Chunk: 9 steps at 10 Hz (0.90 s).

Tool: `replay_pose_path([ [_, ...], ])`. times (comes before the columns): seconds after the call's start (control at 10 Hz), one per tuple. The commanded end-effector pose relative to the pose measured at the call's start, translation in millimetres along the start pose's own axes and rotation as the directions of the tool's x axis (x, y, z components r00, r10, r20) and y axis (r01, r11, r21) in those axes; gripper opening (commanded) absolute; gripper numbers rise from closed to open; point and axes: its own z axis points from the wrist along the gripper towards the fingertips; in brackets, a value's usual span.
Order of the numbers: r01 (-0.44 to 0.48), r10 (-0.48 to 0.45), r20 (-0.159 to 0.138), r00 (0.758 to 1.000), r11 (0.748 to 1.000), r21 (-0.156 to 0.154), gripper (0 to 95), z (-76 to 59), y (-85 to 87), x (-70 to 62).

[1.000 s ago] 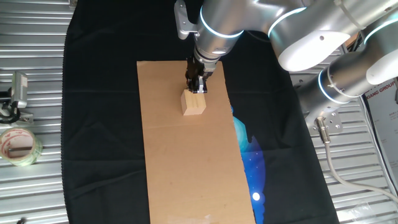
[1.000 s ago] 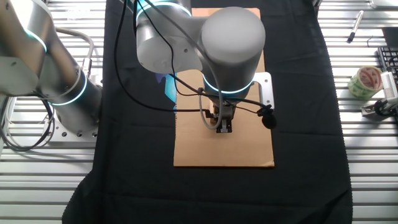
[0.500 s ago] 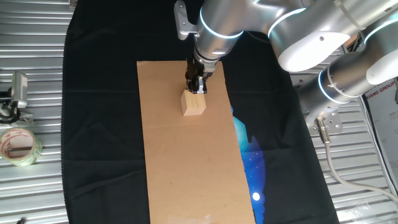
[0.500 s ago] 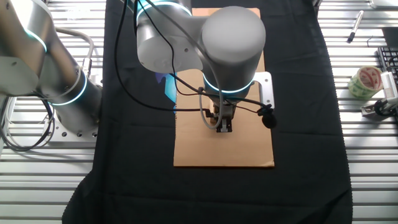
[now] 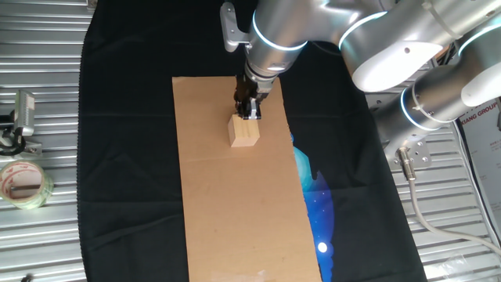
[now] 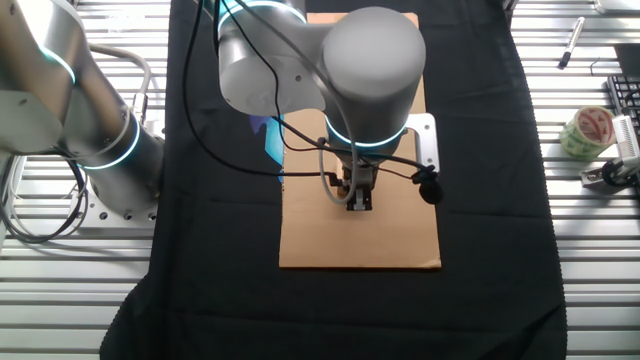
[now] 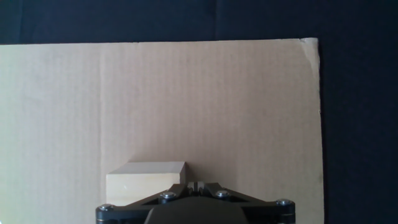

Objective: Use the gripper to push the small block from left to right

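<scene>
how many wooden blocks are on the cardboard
1: the small block sits on the cardboard sheet, right beside the gripper. None seem hidden.

One small block (image 5: pixel 244 132), one cardboard sheet (image 5: pixel 235 204), one tape roll (image 5: pixel 22 184).

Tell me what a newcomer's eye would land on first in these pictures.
The big silver arm with glowing blue rings dominates the upper middle of one fixed view, leaning over a long brown cardboard sheet on black cloth. Its gripper points down beside the small block near the sheet's far end; in the hand view the fingers look closed together next to the block. A roll of tape lies off on the metal table.
</scene>
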Motion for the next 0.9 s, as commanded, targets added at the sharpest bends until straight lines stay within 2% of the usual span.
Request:
replay_pose_path([
  [0.1,-0.007,0.007,0.000,1.000,1.000,0.002,0.0,0.4,1.4,-0.3],
  [0.9,-0.029,0.029,0.001,1.000,1.000,0.007,0.0,1.9,11.8,-1.7],
])
